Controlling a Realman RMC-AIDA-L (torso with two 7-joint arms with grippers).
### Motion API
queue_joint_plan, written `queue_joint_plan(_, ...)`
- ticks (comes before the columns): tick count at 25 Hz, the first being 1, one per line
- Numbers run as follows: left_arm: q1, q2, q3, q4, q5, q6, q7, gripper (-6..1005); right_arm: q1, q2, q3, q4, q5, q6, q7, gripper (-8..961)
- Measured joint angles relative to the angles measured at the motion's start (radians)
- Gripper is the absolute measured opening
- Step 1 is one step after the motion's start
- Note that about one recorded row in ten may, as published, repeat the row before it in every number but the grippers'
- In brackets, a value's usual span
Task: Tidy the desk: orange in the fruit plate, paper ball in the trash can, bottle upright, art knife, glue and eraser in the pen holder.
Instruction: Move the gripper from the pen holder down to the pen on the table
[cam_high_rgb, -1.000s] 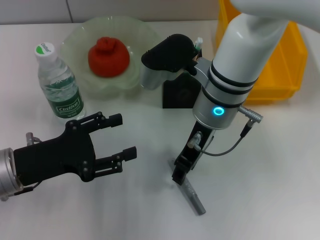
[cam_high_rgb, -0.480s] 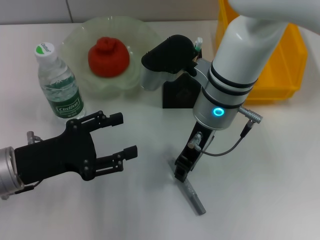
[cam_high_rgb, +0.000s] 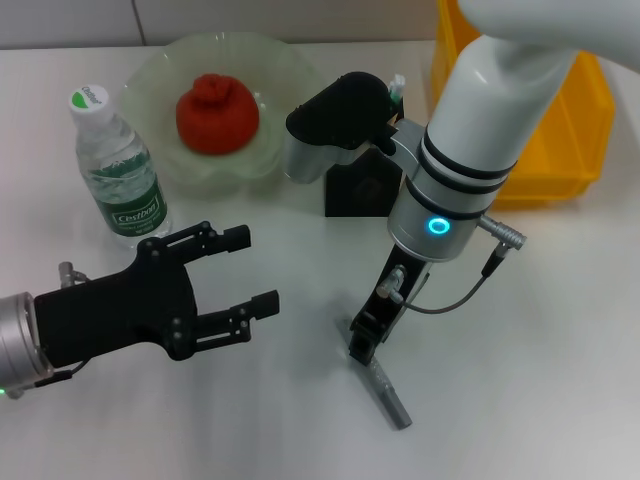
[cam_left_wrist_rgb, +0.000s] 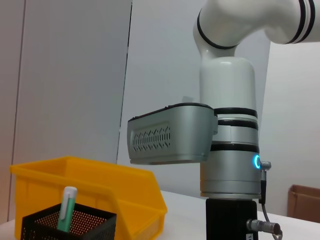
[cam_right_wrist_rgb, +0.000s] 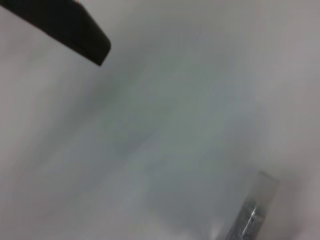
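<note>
Right gripper (cam_high_rgb: 362, 345) pointing straight down onto art knife (cam_high_rgb: 384, 390)

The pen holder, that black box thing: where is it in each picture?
Head view: the pen holder stands mid-table behind the right arm, between the plate and the yellow bin.
Left wrist view: bottom left corner, black mesh, green pen inside.
Right wrist view: not in it.
Shared landmark: the yellow bin just behind it.
</note>
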Motion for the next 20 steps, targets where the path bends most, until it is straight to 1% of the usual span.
queue_joint_plan(20, 0.0, 0.0, 0.001, -0.001, 0.0, 0.0, 0.0, 784, 0.0, 0.0, 0.0, -0.005, 0.01, -0.004, -0.005, 254)
